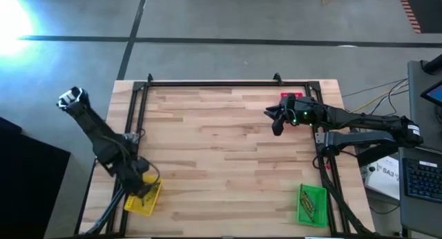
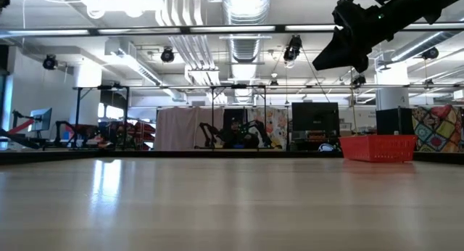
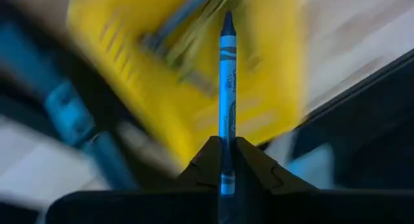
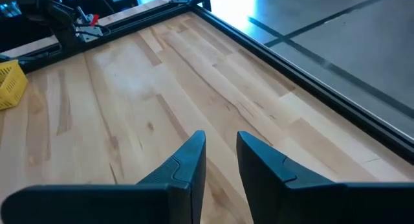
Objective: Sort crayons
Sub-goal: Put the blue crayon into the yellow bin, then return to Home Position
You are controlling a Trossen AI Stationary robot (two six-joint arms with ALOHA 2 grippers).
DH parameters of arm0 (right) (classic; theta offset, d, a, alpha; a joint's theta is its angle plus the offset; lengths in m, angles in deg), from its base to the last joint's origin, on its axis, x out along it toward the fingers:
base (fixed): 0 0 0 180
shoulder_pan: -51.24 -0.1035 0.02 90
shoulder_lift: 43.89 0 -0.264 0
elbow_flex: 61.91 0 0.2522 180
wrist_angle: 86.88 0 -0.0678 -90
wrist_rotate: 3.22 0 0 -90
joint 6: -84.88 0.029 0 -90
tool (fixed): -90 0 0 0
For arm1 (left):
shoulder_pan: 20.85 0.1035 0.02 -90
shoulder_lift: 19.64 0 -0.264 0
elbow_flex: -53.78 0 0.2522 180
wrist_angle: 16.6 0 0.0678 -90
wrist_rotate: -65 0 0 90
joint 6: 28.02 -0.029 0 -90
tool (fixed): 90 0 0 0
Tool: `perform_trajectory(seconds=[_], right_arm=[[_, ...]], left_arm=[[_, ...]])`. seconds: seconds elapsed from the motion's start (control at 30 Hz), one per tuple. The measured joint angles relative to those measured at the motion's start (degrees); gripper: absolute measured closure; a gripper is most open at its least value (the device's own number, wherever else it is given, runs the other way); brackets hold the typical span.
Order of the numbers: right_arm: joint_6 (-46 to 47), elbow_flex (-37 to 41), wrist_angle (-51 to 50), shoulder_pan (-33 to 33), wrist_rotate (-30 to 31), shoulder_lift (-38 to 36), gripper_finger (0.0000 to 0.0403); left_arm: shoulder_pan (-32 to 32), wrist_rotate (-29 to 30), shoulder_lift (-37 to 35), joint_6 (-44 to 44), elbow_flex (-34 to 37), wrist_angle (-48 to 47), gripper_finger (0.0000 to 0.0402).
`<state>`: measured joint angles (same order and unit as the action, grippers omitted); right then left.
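My left gripper (image 3: 226, 143) is shut on a blue crayon (image 3: 228, 75) right over the yellow tray (image 3: 129, 68) at the table's near left corner (image 1: 141, 203). Several crayons lie blurred in that tray. In the high view the left gripper (image 1: 141, 185) hides the crayon. My right gripper (image 4: 221, 140) is open and empty, high above the table at the far right (image 1: 276, 121), beside the red tray (image 1: 290, 97). A green tray (image 1: 312, 203) with several crayons lies at the near right. My left gripper pinches the blue crayon's back part (image 3: 227, 130) between its two fingers. The crayon lies along the fingers and sticks out past their tips, its pointed end (image 3: 228, 20) toward the yellow tray. It is lifted clear of the tray.
A black metal frame (image 1: 228, 82) runs along the table's far, left and right edges. The red tray also shows in the low view (image 2: 377, 146), with the right gripper (image 2: 348, 51) well above it. The wood between the trays (image 1: 221, 156) is bare.
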<state>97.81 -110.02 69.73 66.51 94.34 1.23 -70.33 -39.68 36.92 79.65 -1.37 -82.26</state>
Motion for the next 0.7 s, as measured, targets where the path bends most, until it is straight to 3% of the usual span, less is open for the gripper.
perform_trajectory(seconds=[0.1, 0.33, 0.5, 0.57, 0.7], right_arm=[[0.0, 0.0, 0.3, 0.0, 0.3, 0.0, 0.0317], [-0.8, 0.0, 1.3, 0.0, 3.0, 0.0, 0.0291], [-0.8, 0.0, 1.6, 0.0, 3.1, 0.0, 0.0273], [-0.8, 0.0, 2.0, 0.0, 3.1, 0.0, 0.0270], [-0.2, 0.0, 3.9, 0.0, 3.0, 0.2, 0.0271]], left_arm=[[-1.9, -3.5, 1.0, 0.8, 2.1, -0.1, 0.0380], [-1.2, -1.0, -0.1, -4.8, 3.5, 2.3, 0.0307], [0.0, -0.1, -2.1, -6.8, -0.1, -0.2, 0.0250], [1.1, 4.1, -2.8, -6.9, -2.6, -4.6, 0.0234], [5.3, 21.4, -4.2, -8.1, -9.0, -14.7, 0.0221]])
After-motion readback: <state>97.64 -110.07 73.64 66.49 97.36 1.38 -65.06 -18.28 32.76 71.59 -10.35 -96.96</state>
